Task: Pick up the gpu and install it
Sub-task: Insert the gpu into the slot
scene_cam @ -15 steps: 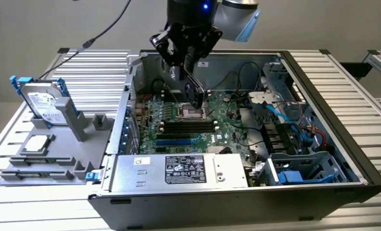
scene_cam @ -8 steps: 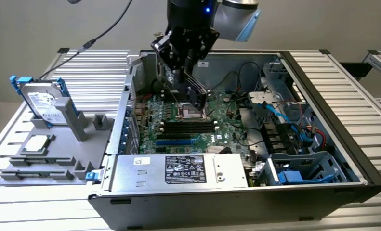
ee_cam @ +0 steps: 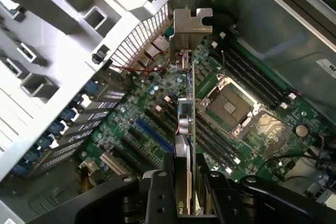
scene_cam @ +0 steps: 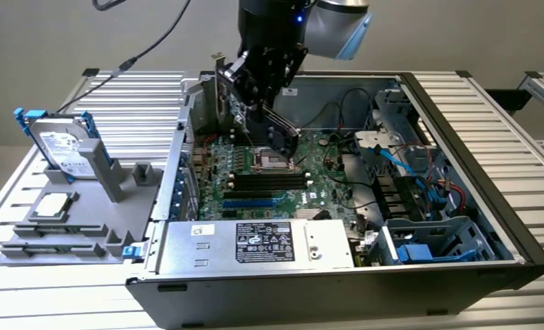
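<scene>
Currently catalogued, one station, one arm.

Item 1: gpu (ee_cam: 187, 114). Held on edge, clear of any stand, hanging over the motherboard (ee_cam: 157, 90) inside the open computer case (scene_cam: 455, 199). Its long axis runs straight out from the jaws toward its silver end bracket (ee_cam: 192, 27), which faces the perforated rear wall of the case.

Item 2: gripper (ee_cam: 185, 190). Jaws pinch the card's two flat faces around the middle of its length; the thin edge shows between the black fingers (ee_cam: 157, 195).

Item 3: blue expansion slot (ee_cam: 155, 135). It lies on the board to one side of the card and at a clear slant to it, with the CPU socket (ee_cam: 229, 106) on the other side. Whether the card's lower edge touches the board cannot be told.

Item 4: hard drive (scene_cam: 62, 148) with blue rails, upright in a grey holder (scene_cam: 79, 220) outside the case, at the exterior view's left, well apart from the gripper.
</scene>
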### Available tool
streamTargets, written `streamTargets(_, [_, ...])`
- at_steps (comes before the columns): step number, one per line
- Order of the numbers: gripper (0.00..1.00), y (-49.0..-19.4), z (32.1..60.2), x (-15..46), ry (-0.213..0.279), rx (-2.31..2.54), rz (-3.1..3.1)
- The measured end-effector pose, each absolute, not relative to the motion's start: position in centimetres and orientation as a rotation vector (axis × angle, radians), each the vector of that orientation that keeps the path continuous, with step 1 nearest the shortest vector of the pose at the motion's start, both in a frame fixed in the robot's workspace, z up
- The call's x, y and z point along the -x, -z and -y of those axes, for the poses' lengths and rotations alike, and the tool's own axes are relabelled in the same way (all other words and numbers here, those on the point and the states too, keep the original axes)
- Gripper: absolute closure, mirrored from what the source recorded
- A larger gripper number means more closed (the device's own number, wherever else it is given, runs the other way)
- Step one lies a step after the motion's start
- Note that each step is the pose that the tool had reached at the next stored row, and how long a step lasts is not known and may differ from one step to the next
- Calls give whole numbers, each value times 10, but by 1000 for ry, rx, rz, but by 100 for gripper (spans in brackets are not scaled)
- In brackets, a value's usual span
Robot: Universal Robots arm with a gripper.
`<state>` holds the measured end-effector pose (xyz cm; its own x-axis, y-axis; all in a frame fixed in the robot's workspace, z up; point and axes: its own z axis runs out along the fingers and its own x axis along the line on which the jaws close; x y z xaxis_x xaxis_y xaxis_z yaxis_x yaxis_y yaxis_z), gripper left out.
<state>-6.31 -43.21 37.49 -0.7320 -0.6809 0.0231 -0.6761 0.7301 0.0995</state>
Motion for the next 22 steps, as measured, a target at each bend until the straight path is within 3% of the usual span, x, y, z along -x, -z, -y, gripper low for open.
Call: streamTargets(22, [73, -372, 432, 53, 150, -1553, 2655])
